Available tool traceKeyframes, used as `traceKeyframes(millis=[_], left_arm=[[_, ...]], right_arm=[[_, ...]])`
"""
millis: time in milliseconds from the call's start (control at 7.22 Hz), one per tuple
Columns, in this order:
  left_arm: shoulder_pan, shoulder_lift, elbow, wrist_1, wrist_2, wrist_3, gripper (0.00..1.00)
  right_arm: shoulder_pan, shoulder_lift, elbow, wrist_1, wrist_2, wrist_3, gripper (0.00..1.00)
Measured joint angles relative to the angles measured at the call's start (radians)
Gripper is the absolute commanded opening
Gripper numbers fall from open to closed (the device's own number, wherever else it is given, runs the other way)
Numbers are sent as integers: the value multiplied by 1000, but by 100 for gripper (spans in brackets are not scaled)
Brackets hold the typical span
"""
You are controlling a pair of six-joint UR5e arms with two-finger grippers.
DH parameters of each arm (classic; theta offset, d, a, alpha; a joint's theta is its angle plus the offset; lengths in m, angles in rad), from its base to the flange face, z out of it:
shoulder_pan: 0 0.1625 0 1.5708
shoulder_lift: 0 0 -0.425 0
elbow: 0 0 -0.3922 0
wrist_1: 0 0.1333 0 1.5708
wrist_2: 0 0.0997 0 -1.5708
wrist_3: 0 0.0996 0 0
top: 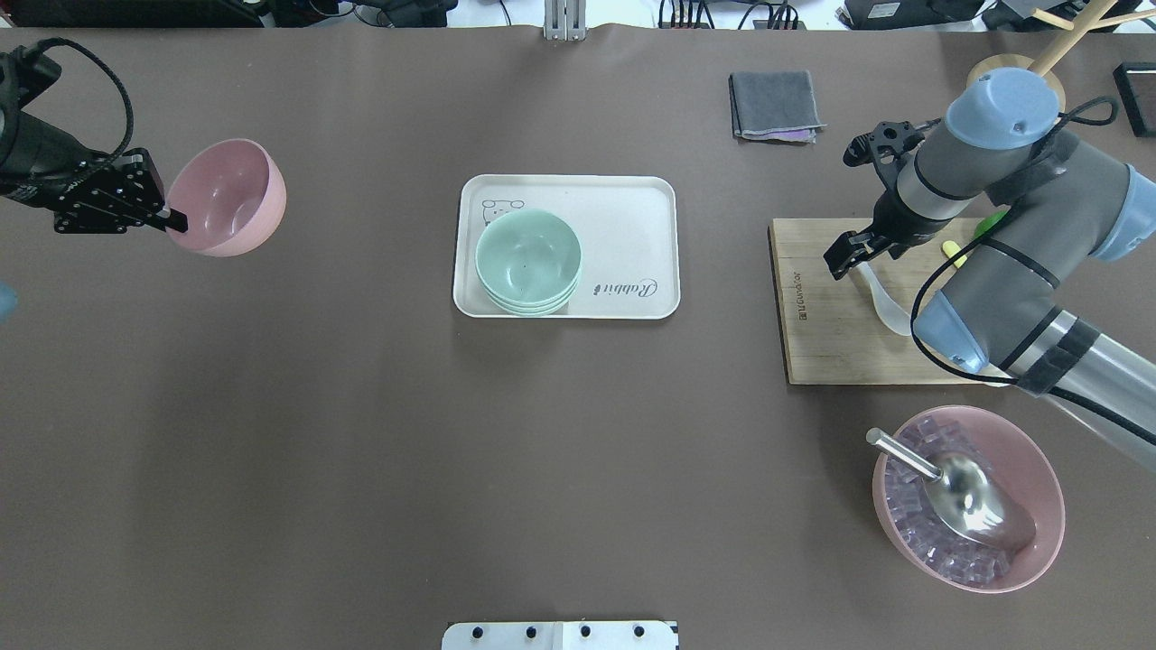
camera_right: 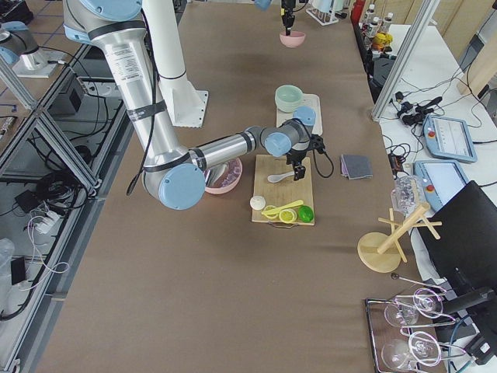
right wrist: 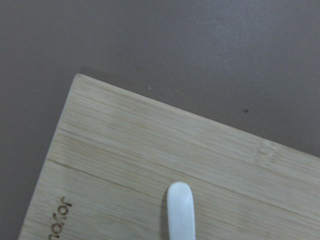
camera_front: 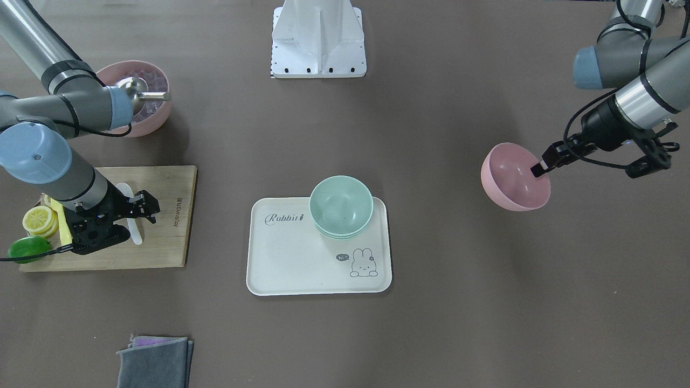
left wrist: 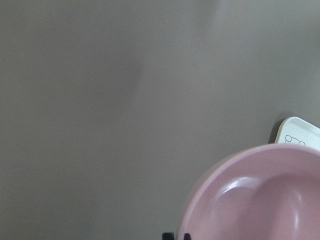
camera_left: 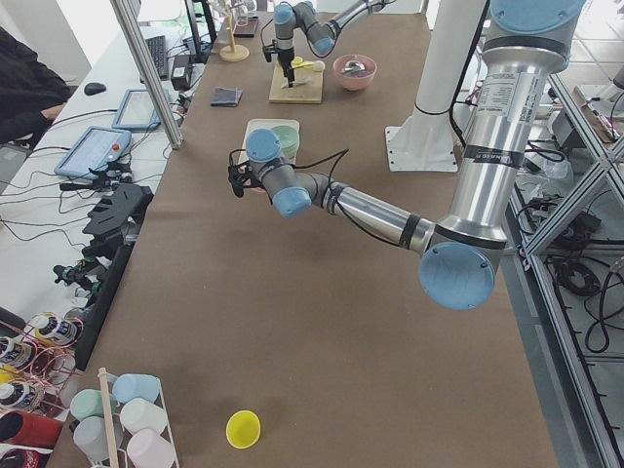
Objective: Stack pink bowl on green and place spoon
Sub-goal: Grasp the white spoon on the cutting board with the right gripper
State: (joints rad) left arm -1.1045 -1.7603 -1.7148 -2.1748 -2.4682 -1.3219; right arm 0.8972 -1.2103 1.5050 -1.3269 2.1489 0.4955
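Observation:
My left gripper (top: 172,217) is shut on the rim of the empty pink bowl (top: 230,197) and holds it tilted above the table, far left of the tray; the bowl also shows in the front view (camera_front: 512,180). The green bowls (top: 528,257) are stacked on the white tray (top: 623,208). The white spoon (top: 885,302) lies flat on the wooden board (top: 831,343). My right gripper (top: 844,253) is open just above the spoon's handle end (right wrist: 180,210). No fingers show in the right wrist view.
A second pink bowl (top: 966,510) with ice cubes and a metal scoop (top: 957,492) sits near the board. Lemon slices (camera_front: 39,220) and a lime (camera_front: 28,248) lie at the board's end. A grey cloth (top: 775,106) lies at the far side.

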Motion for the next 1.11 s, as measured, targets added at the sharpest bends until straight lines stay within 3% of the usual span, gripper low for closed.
traceKeyframes(millis=[277, 554, 692, 1108], left_arm=[[1, -8, 3, 1, 0, 0, 0], [1, -11, 5, 1, 0, 0, 0], [1, -11, 5, 1, 0, 0, 0], [2, -16, 3, 1, -1, -1, 0]], right_arm=[[0, -6, -1, 0, 6, 0, 47], [-4, -15, -2, 1, 5, -1, 12], [-9, -16, -2, 1, 3, 1, 0], [-7, -10, 25, -2, 5, 7, 0]])
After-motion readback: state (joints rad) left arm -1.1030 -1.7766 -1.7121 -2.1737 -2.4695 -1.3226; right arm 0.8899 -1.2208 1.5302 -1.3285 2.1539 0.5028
